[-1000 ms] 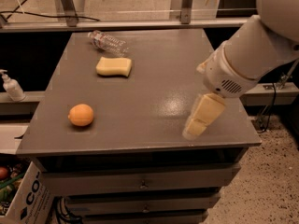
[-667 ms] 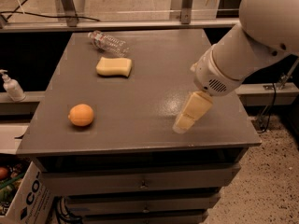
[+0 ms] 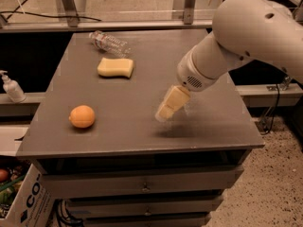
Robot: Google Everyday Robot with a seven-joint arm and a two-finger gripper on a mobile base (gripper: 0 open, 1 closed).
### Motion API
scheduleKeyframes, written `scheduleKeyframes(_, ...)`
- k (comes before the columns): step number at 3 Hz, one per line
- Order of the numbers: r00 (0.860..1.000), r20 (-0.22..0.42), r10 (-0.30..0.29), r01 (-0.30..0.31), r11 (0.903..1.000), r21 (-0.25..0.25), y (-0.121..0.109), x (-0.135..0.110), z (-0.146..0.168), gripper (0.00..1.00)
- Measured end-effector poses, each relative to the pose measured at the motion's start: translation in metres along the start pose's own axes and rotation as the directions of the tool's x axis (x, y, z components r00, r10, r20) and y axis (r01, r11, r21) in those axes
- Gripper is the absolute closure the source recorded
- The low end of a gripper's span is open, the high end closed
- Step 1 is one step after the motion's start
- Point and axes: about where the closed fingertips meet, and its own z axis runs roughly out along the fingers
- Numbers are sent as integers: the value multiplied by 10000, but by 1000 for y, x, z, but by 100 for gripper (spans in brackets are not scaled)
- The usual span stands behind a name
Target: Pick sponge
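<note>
Far left: a white pump bottle [image 3: 10, 86] on a low ledge beside the table, label unreadable. Bottom left: a cardboard box [image 3: 28, 200], cut off by the frame edge, with the large dark letters "CO" showing and the rest of the word hidden. Its contents, something red and green, are too cut off to name.

On the grey table [image 3: 142, 141], near the front left, sits a round orange fruit [image 3: 82, 116] on its own. Further back lies the sponge [image 3: 115, 67], pale yellow with wavy long sides, flat on the top, untouched and fully visible. Just behind it a clear plastic bottle [image 3: 110, 43] lies on its side. The two are close, contact unclear, and no print on the bottle can be read. Below the tabletop are drawers [image 3: 144, 189], dim, the lowest cut off.

Centre right: the gripper [image 3: 163, 112], with yellowish foam pads, is angled down and to the left just above the table, casting a shadow below it. It is well apart from the sponge and holds nothing. It reads as one block, so whether it is open or closed cannot be told. The white arm [image 3: 246, 37] runs up and to the right and is cut off at the frame edge. Far right: a dark cable [image 3: 274, 103] hangs down to a speckled floor.
</note>
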Motion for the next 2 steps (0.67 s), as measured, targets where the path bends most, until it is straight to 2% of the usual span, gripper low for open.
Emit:
scheduleKeyframes(1, 9991, 408, 129, -140, 9995, 270, -21, -23, 24, 0)
scheduleKeyframes(2, 9942, 924, 554, -587, 9977, 333, -39, -50, 44, 0)
